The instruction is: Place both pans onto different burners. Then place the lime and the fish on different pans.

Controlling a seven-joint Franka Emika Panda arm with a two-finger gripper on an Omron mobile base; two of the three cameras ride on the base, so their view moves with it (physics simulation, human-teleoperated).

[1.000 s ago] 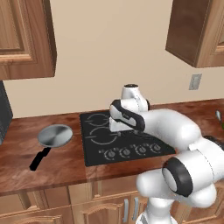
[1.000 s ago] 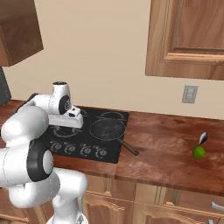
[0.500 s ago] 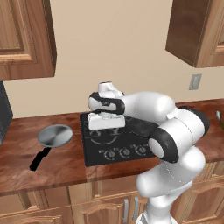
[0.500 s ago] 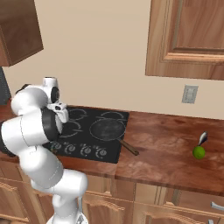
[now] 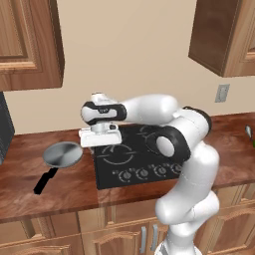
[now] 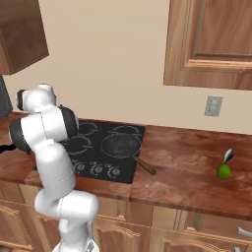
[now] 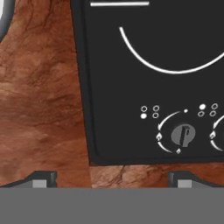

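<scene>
The dark pan (image 6: 121, 145) already sits on a cooktop (image 5: 129, 164) burner. The end effector (image 5: 99, 138), fingers spread and empty, hovers over the cooktop's left edge, near the silver pan (image 5: 62, 155) on the bench (image 5: 30, 172); next it likely reaches left for that pan. The lime (image 6: 224, 171) waits far right

The flat black glass cooktop (image 7: 144, 78) bears thin white ring lines and small white dots by its grey knob (image 7: 182, 135); the surface (image 7: 41, 100) is mottled reddish-brown wood. A shiny silver steel pan (image 5: 63, 155) — black-handled — contrasts with the dark grey-black pan (image 6: 121, 145), and the small round lime (image 6: 224, 171) is yellow-green.
</scene>
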